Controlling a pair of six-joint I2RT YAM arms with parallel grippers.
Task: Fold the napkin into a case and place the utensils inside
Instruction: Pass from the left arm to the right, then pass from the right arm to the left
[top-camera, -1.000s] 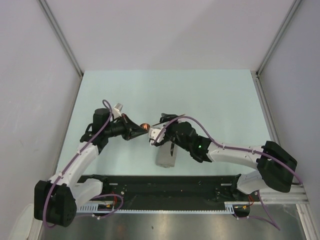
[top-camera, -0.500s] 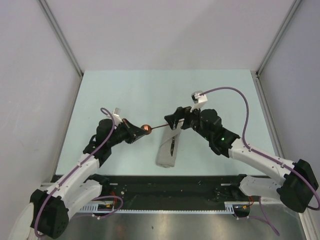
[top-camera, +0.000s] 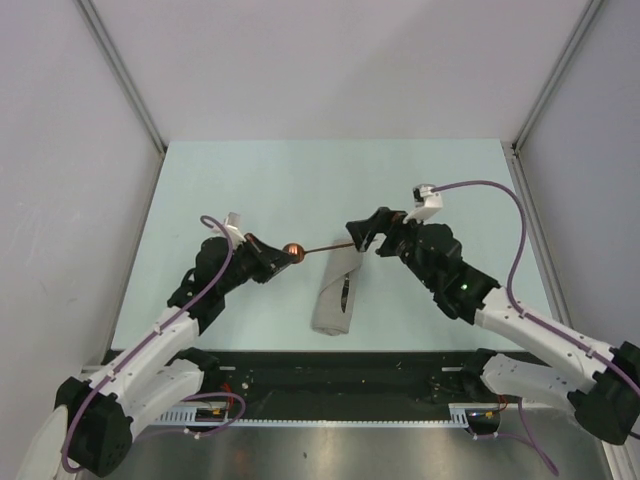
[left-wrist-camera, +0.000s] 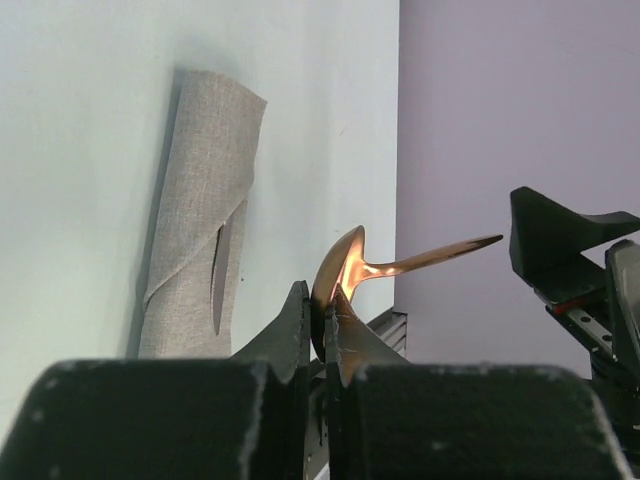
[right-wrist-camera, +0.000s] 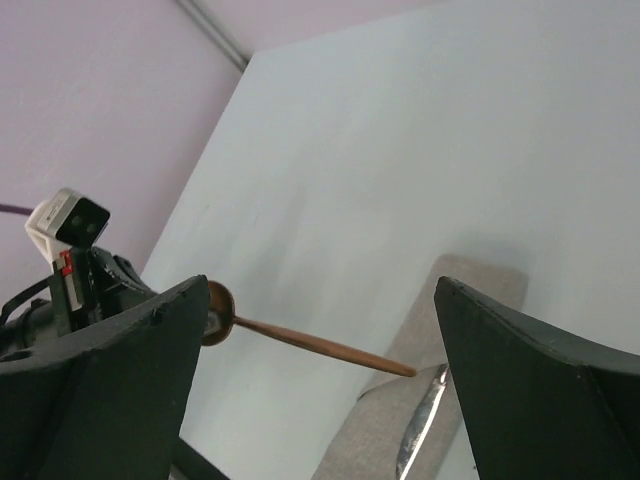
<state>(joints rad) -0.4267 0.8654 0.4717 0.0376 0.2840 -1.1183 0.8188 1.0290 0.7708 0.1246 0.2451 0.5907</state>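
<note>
The grey-beige napkin lies folded into a narrow case on the table; it shows in the left wrist view and the right wrist view. The silver knife sticks out of its fold. My left gripper is shut on the copper bowl of the spoon and holds it above the table, the handle pointing right toward the napkin. My right gripper is open and empty, just past the handle's tip.
The pale green table is bounded by grey walls on both sides and at the back. A black rail runs along the near edge by the arm bases.
My right gripper has opened the rest of the way and pulled back to the right and up. My left gripper keeps the spoon by its bowl, almost still.
</note>
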